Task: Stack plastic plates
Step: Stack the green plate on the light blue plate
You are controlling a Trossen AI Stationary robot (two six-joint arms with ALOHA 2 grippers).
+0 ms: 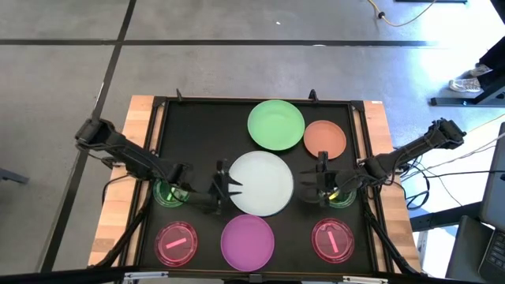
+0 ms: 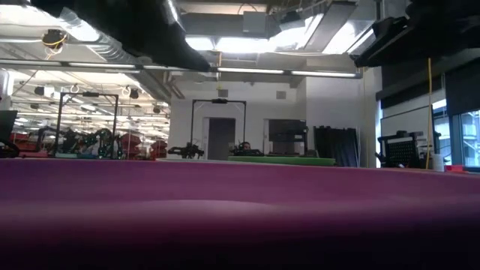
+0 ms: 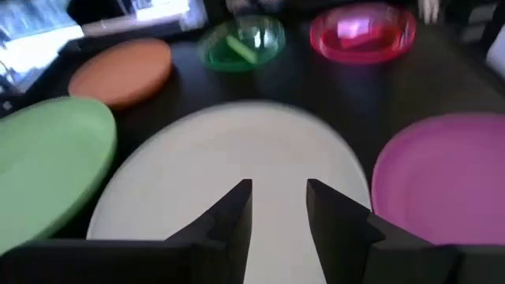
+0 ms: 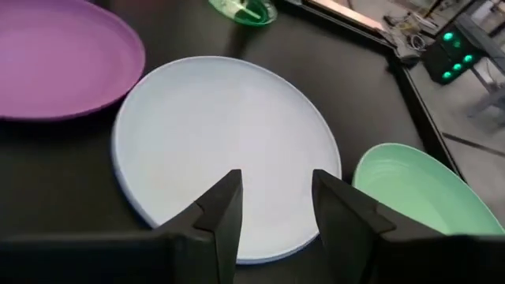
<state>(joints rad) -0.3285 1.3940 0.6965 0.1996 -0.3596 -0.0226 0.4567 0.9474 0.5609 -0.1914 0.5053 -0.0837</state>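
While both end effectors flank the white plate (image 1: 260, 183), nothing is yet lifted or stacked.
Step in hand: judged the approach to the white plate, the landmark at mid-tabletop (image 1: 150, 237).
Left end effector (image 1: 229, 188): fingers apart, at its left rim.
Right end effector (image 1: 319, 188): fingers apart, near its right rim.
Nearer than landmark: magenta plate (image 1: 247, 241), flanked by two pink-red dishes (image 1: 176, 241), each holding a pink strip.
Beside landmark: two small green dishes (image 1: 167, 193), partly under the arms.
Beyond landmark: green plate (image 1: 276, 124); orange plate (image 1: 324, 138).
Next move: probably closing on one rim, then lifting.
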